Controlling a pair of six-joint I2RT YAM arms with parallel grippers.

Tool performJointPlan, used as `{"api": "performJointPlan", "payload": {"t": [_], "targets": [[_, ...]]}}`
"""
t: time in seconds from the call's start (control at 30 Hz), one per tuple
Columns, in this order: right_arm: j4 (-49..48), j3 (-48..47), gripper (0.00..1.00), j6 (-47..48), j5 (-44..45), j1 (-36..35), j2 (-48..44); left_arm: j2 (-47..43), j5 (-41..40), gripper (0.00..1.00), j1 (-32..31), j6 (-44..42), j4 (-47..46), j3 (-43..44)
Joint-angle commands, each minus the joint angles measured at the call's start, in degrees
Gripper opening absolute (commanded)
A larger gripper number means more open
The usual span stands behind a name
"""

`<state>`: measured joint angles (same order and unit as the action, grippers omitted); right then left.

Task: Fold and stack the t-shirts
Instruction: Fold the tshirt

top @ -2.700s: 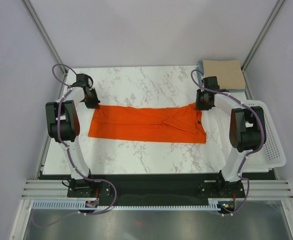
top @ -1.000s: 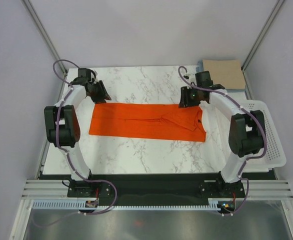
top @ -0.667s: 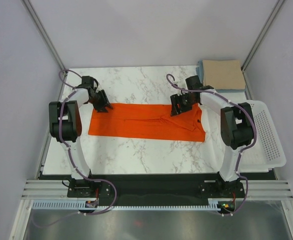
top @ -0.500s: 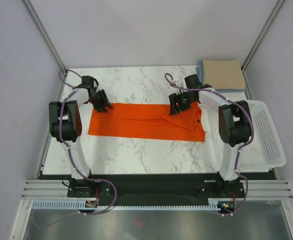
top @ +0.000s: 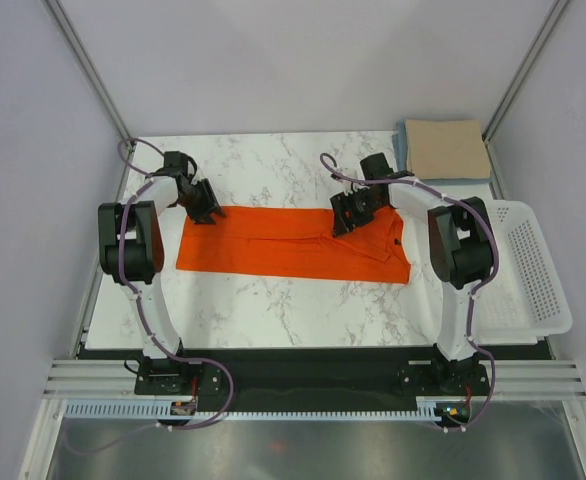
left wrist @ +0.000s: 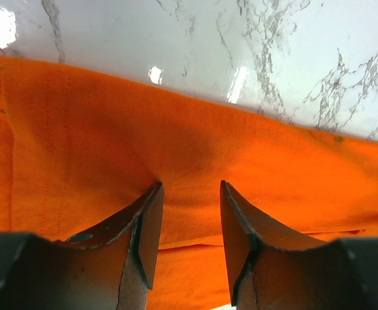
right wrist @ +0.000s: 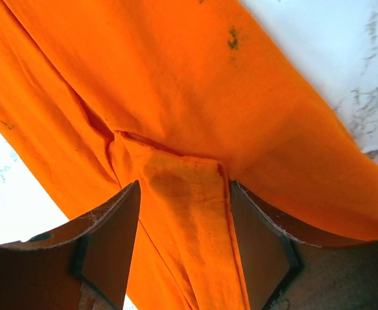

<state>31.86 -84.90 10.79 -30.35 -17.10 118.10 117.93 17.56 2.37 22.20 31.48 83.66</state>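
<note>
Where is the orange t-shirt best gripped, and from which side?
Probably the far long edge of the orange t-shirt, pinched from above. It lies flat as a long folded strip, so only an edge offers a lip; the open left pincer and right pincer are there.

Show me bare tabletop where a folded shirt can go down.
Bare marble table lies between the orange t-shirt and the near edge, and beyond the shirt up to the far edge. Crowded: the right side, with the tan t-shirt and white basket.
</note>
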Motion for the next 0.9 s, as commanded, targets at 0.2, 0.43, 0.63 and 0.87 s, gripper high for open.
{"api": "performJointPlan", "payload": {"t": [0.2,0.43,0.63,0.87], "targets": [[-0.04,0.52,0.66,-0.23,-2.44,-1.62,-4.01,-5.86,-2.62,0.5,0.0,0.57,-0.02,1.24],[-2.05,6.49,0.64,-7.52,5.02,-7.49,-11.04,-10.43,-0.78,0.5,-1.49,1.79,-0.02,-2.17],[-8.3,19.24,0.62,-18.16,8.63,-12.95,-21.77,-19.05,-0.69,0.53,-11.75,3.99,-1.77,-9.46],[-7.25,23.99,0.57,-35.78,26.8,-12.69,-34.58,-24.58,10.28,0.52,-19.85,14.61,-15.1,-19.22]]}}
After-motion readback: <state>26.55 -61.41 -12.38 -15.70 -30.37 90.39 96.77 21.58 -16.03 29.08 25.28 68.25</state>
